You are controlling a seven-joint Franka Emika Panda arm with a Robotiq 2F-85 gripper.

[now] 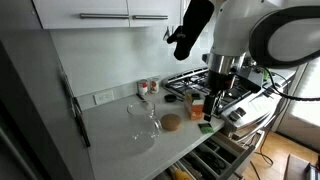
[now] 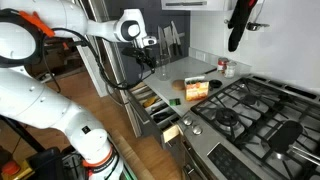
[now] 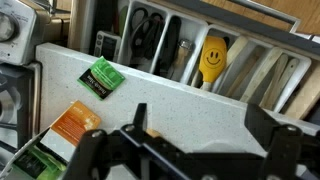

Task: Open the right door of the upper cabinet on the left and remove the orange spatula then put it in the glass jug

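The upper cabinet [image 1: 100,8] runs along the top of an exterior view, and both of its white doors are shut. The right door [image 1: 150,7] has its steel bar handle along the lower edge. A yellow spatula is in plain view. The glass jug [image 1: 143,118] stands empty on the grey counter [image 1: 110,135]. My gripper [image 1: 213,100] hangs well above the counter's front edge, to the right of the jug and far below the cabinet. In the wrist view it [image 3: 200,125] is open with nothing between the fingers. It also shows in an exterior view [image 2: 158,60].
An orange box [image 1: 195,100] and a green packet [image 3: 102,78] lie by the gripper. A round wooden disc [image 1: 171,122] and small red-topped jars [image 1: 148,88] stand near the jug. An open utensil drawer [image 3: 190,50] holds a yellow smiley spatula [image 3: 213,55]. The stove [image 2: 250,110] is beside it. A black object [image 1: 190,25] hangs near the cabinet.
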